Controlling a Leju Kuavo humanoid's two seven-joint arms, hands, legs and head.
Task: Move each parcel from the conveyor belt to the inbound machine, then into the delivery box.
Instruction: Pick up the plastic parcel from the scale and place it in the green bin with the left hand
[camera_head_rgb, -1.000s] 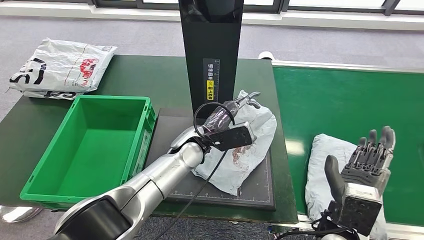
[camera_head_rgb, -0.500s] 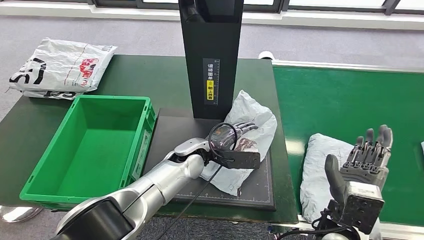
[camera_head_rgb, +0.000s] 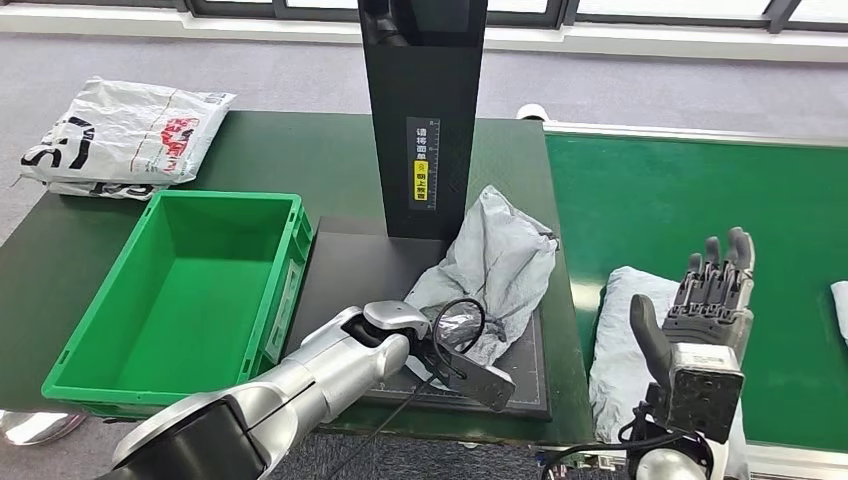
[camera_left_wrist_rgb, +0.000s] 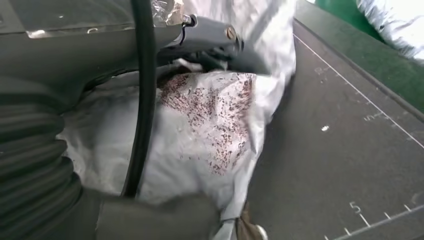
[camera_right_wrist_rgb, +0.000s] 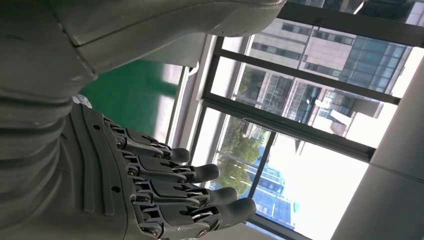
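Though crumpled, parcel (camera_head_rgb: 495, 265) between fingers (camera_left_wrist_rgb: 220, 42).

A dark green table (camera_head_rgb: 260, 150) carries a bright green open plastic crate (camera_head_rgb: 180, 290) on the robot's left side. A white printed plastic mailer bag (camera_head_rgb: 120, 135) lies on the table's far left corner, well beyond the fingers. To the right of the crate, a flat black scanning platform with white ruler marks (camera_head_rgb: 350, 270) sits on the table, with a tall black scanner column (camera_head_rgb: 422, 110) rising from its far edge. A crumpled grey plastic parcel (camera_head_rgb: 495, 260) lies on the platform, touching the left hand's fingers (camera_left_wrist_rgb: 220, 47). Beside the table runs a green conveyor belt (camera_head_rgb: 680, 190); a light grey soft parcel (camera_head_rgb: 625, 330) lies on it, just below the upright fingers (camera_head_rgb: 715, 265) of the right hand.
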